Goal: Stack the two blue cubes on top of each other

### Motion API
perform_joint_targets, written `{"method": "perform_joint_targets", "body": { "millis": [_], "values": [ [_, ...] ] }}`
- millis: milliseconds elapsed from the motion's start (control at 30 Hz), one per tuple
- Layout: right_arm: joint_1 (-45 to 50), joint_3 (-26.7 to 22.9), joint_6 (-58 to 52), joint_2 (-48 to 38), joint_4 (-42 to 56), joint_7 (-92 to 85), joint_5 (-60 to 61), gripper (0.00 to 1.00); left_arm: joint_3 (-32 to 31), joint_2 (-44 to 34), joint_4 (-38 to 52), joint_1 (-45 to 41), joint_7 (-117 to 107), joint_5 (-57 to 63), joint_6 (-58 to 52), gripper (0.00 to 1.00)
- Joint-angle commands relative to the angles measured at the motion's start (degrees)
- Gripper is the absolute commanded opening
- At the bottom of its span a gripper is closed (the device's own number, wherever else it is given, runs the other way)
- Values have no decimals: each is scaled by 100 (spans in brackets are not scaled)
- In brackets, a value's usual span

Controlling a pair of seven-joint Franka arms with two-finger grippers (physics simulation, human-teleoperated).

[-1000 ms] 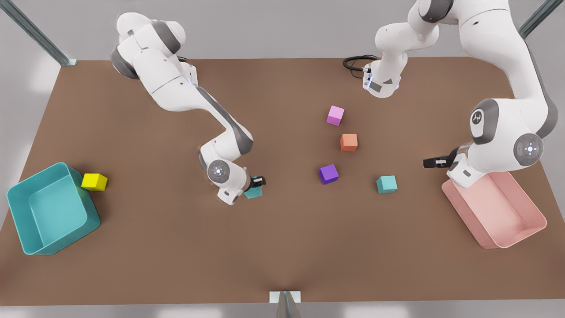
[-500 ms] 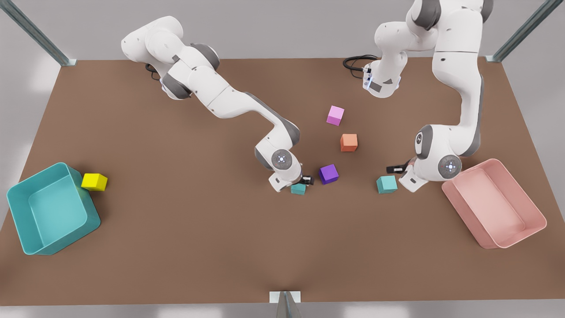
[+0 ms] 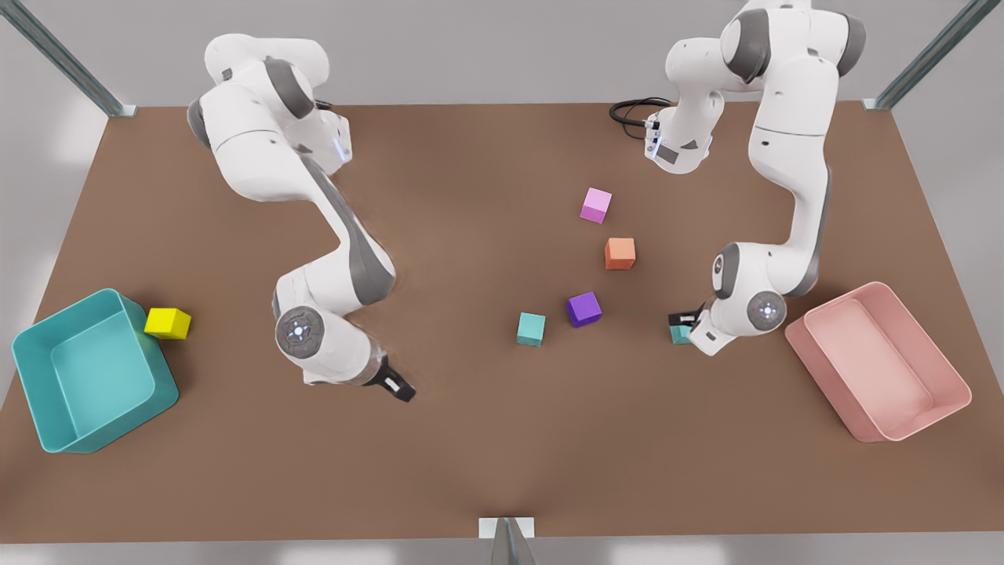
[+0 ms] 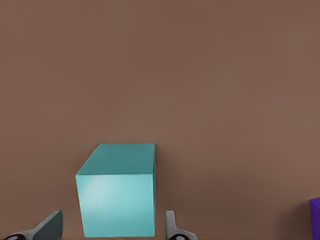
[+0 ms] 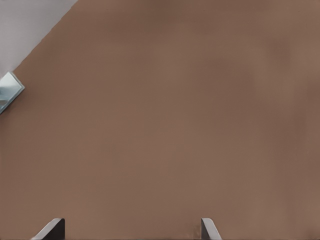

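Note:
One light teal cube [image 3: 531,329] rests alone on the brown table, just beside the dark purple cube [image 3: 584,308]. The second teal cube [image 3: 679,335] lies toward the front view's right, half hidden under my left gripper [image 3: 680,319]. The left wrist view shows that cube [image 4: 117,200] between the open fingers [image 4: 50,227], with a small gap on each side, and the purple cube [image 4: 315,217] at the frame's edge. My right gripper [image 3: 398,388] hangs open over bare table on the front view's left, well away from both cubes; its fingers [image 5: 207,227] are spread wide.
A pink cube [image 3: 596,205] and an orange cube [image 3: 620,253] sit behind the purple one. A yellow cube [image 3: 168,322] leans against the teal bin [image 3: 86,369] at the front view's far left. A pink bin [image 3: 871,353] stands at the far right.
My right gripper carried a teal cube over beside the purple cube, let it go and drew back toward the front view's left. My left gripper came down around the other teal cube.

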Motion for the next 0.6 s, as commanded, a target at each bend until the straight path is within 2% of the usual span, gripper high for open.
{"method": "perform_joint_targets", "body": {
  "millis": [0, 33, 67, 133, 200, 233, 267, 400, 433, 467, 567],
  "values": [
    [-639, -11, -1697, -19, -15, -5415, -977, 100, 0, 73, 2, 2, -135, 8, 172, 100],
    [-904, -2, -1706, -80, 55, -6894, -1180, 100, 0, 143, 2, 2, -135, 8, 215, 100],
    [-931, 7, -1724, -429, 55, -7379, -1372, 100, 0, 187, 2, 2, -135, 8, 251, 100],
    [-720, 86, -2821, -1678, -77, -7574, -1312, 100, 0, 257, 2, 2, -135, 8, 365, 100],
    [-500, 77, -3165, -2479, -234, -7583, -1224, 100, 0, 345, 2, 2, -135, 8, 567, 100],
    [-535, -2, -3086, -3252, -849, -7601, -1005, 100, 0, 363, 2, 2, -135, 8, 664, 100],
    [-553, -362, -2648, -3991, -1798, -7548, -486, 100, 0, 398, 2, -7, -135, 8, 681, 100],
    [-509, -345, -2480, -3719, -2010, -7241, -486, 100, 0, 433, 11, -16, -135, 8, 690, 100],
    [-500, -336, -2480, -3710, -2002, -7152, -512, 100, 0, 433, 11, -16, -135, 8, 690, 75],
    [-500, -336, -2488, -3684, -2010, -7144, -512, 100, 0, 433, 11, -24, -135, 8, 690, 62],
    [-500, -336, -2471, -3675, -1993, -7144, -547, 100, 0, 433, 20, -51, -135, 8, 690, 58]
  ]
}}
